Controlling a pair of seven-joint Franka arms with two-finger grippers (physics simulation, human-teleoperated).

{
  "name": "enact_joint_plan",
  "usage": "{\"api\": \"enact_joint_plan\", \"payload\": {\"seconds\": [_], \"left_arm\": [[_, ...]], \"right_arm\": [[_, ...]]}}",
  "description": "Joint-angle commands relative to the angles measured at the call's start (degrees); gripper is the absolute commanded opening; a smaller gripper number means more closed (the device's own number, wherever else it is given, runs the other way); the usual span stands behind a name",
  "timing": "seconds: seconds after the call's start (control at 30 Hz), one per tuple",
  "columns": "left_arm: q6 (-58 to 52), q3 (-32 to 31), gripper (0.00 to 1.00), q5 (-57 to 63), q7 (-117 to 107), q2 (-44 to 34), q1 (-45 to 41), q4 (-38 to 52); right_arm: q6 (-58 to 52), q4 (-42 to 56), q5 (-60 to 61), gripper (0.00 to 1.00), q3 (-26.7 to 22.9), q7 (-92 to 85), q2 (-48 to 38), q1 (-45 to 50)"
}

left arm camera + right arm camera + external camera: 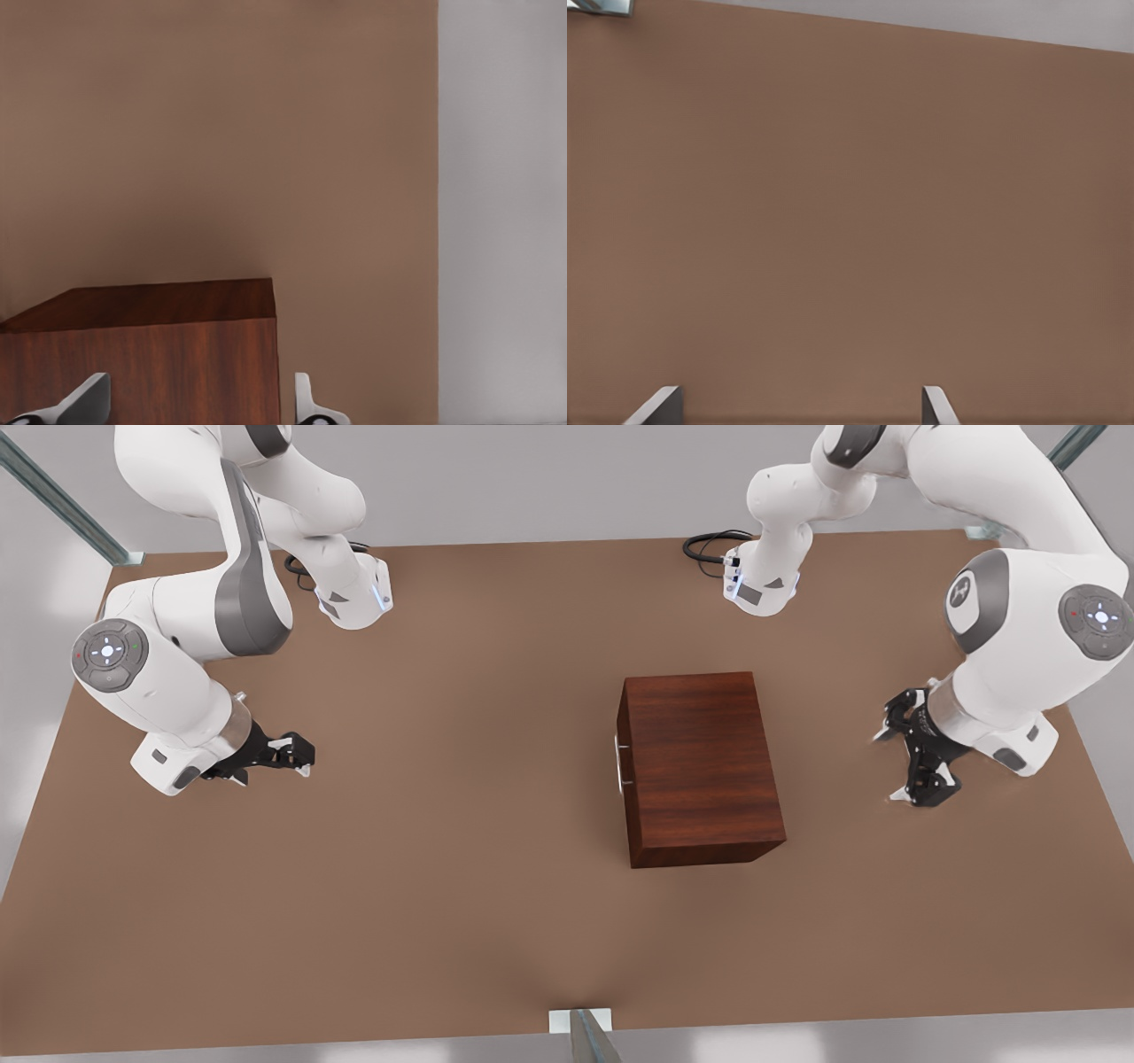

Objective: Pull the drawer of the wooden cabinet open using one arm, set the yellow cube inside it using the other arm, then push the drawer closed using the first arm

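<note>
Flanking wooden cabinet [700,766] | left claw [897,766] wide, near cabinet | right claw [306,755] wide, well apart

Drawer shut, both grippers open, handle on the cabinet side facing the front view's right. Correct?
No. Front view: the drawer's handle is on the wooden cabinet side facing its left, toward the right gripper; left gripper waits at its right. Drawer shut, both open.
</note>
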Motion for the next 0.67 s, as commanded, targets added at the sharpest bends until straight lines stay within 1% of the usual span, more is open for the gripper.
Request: {"api": "enact_joint_plan", "payload": {"seconds": [0.0, 0.1, 0.17, 0.23, 0.63], "left_arm": [[-7.3, 5.0, 1.0, -0.2, 92.9, -4.0, -3.8, -2.6], [-5.4, 5.1, 1.0, -0.5, 89.5, -4.5, -4.6, -3.4], [-4.9, 4.7, 1.0, -0.3, 89.8, -2.6, -4.8, -3.4], [-4.5, 2.6, 1.0, 0.2, 89.6, -0.6, -4.6, -2.8], [-4.4, 2.4, 1.0, 0.3, 89.8, -0.4, -4.9, -2.4]], "right_arm": [[-0.1, 0.1, 0.0, 1.0, 0.0, -0.7, -0.1, 0.0], [-0.1, 0.0, 0.0, 1.0, -0.1, -0.7, -0.1, 0.0], [-0.1, 0.1, 0.0, 1.0, -0.1, -0.7, -0.1, 0.0], [-0.1, 0.1, 0.0, 1.0, -0.1, -0.8, -0.1, -0.1], [-0.1, 0.1, 0.0, 1.0, -0.1, -0.7, -0.1, -0.1]]}}
